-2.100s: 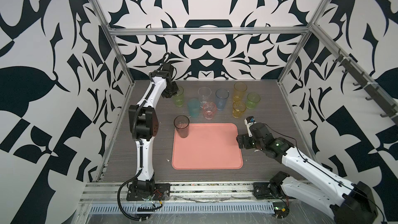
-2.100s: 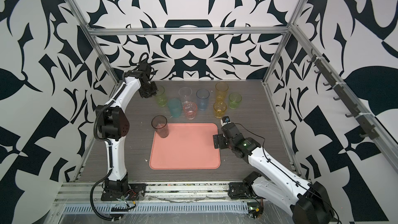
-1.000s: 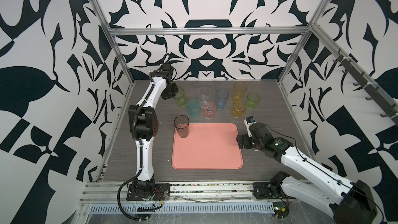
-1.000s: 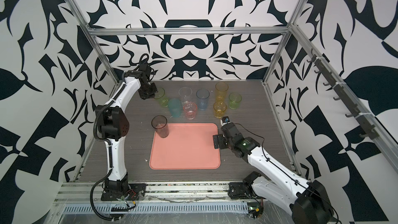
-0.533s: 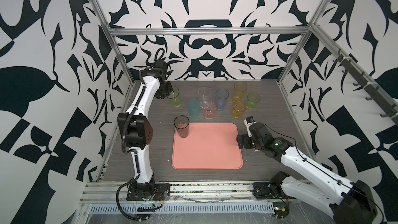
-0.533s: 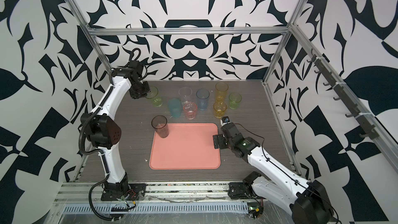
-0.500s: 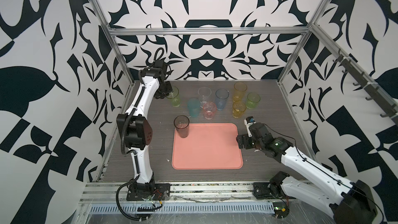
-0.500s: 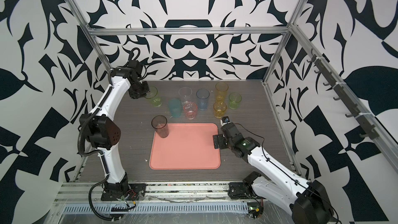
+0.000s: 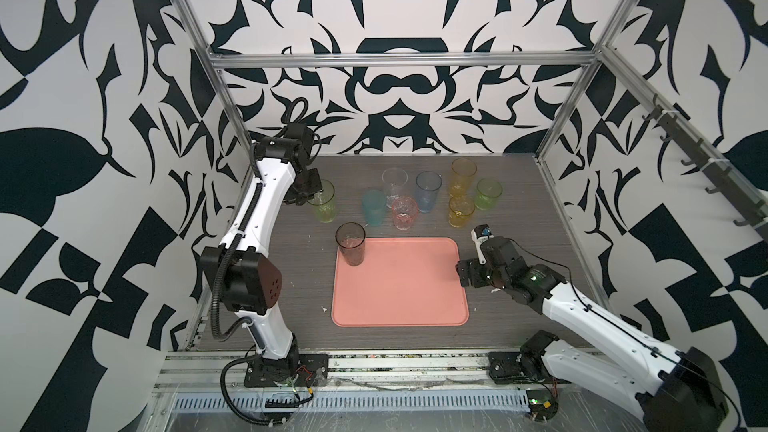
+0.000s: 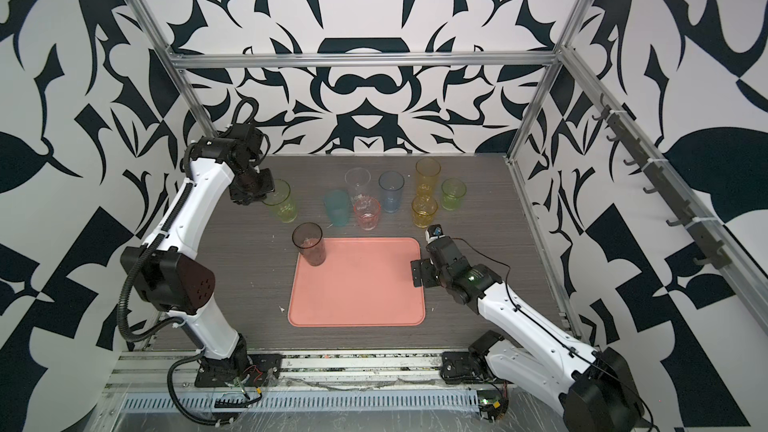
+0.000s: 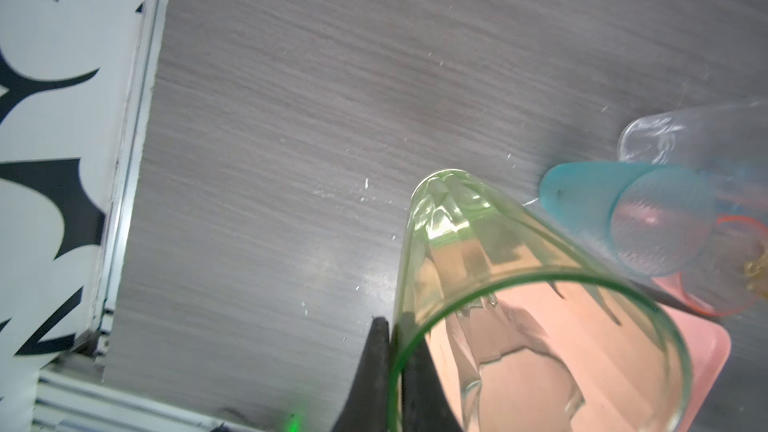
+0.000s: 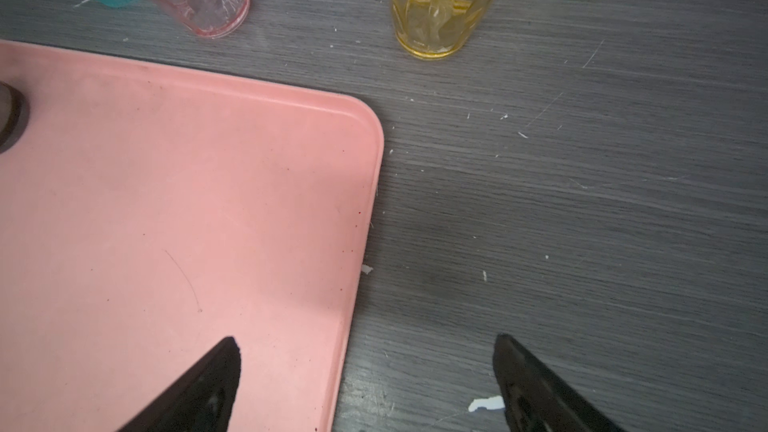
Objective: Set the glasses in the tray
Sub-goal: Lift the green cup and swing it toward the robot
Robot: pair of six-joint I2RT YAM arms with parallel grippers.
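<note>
Both top views look down from high up at 6 o'clock, far off, sharing the whole surface (image 9: pixel 519 218). The left wrist view, close behind the left tool (image 11: pixel 392 338) at 10 o'clock, faces down. The right wrist view, close behind the right tool (image 12: pixel 365 340), faces 12 o'clock. Both wrist views catch the tray (image 12: pixel 166 201).

The left arm's fingers (image 10: pixel 264 195) clamp the tall green glass (image 10: pixel 286 210) at its rim.

Grey wood-grain tabletop (image 9: pixel 519 201), black-and-white patterned walls (image 9: pixel 395 14) surrounding it, aluminium frame (image 9: pixel 395 61) above it, hook rail (image 9: pixel 715 166) alongside it.
</note>
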